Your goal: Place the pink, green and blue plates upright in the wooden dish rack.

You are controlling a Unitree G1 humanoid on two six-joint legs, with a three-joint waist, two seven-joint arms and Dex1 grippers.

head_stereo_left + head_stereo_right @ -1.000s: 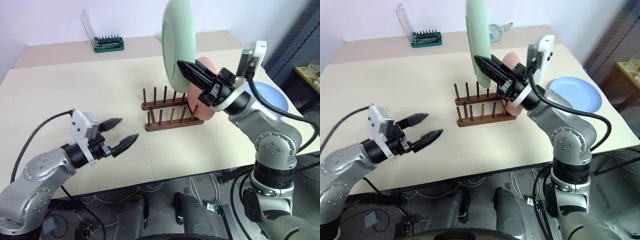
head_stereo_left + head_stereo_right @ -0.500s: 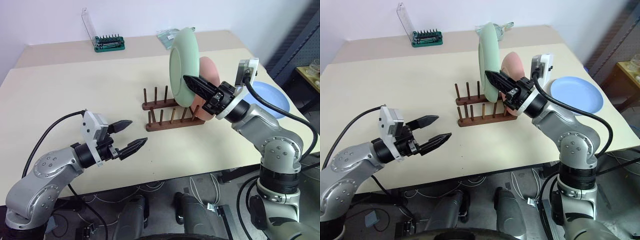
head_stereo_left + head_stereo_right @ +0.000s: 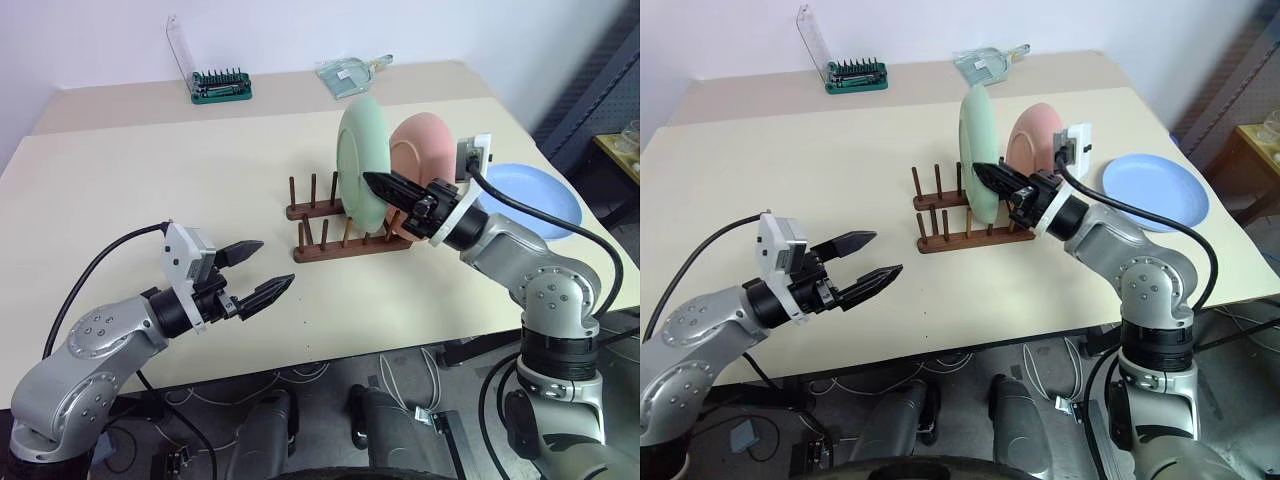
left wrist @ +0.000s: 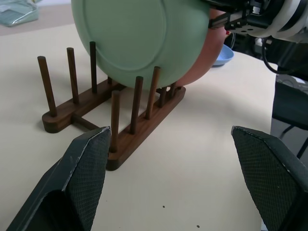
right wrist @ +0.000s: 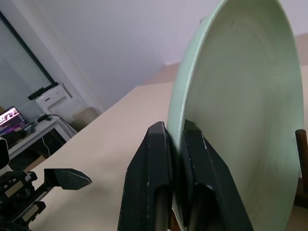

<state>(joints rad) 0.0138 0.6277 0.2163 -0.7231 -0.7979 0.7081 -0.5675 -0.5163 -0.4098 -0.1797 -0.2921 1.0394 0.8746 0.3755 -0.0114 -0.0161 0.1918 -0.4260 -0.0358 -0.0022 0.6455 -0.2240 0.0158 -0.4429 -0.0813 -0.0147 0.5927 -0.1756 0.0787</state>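
While my right gripper (image 5: 175,159) pinches the green plate (image 3: 362,160) upright in the wooden dish rack (image 3: 345,228), beside the pink plate (image 3: 428,150), the blue plate (image 3: 545,190) lies flat at three o'clock (nearer my right). My left gripper (image 3: 256,272) gapes, empty.

We've got two chunky arms in brushed silver-grey metal, round joint caps dotted with small dark screws. The left gripper (image 3: 256,272) and right gripper (image 3: 378,186) each end in two pointed black fingers, and the pads (image 4: 85,179) have a fine crosshatch texture. A white camera block sits on each wrist, and thick black cables loop off both forearms.
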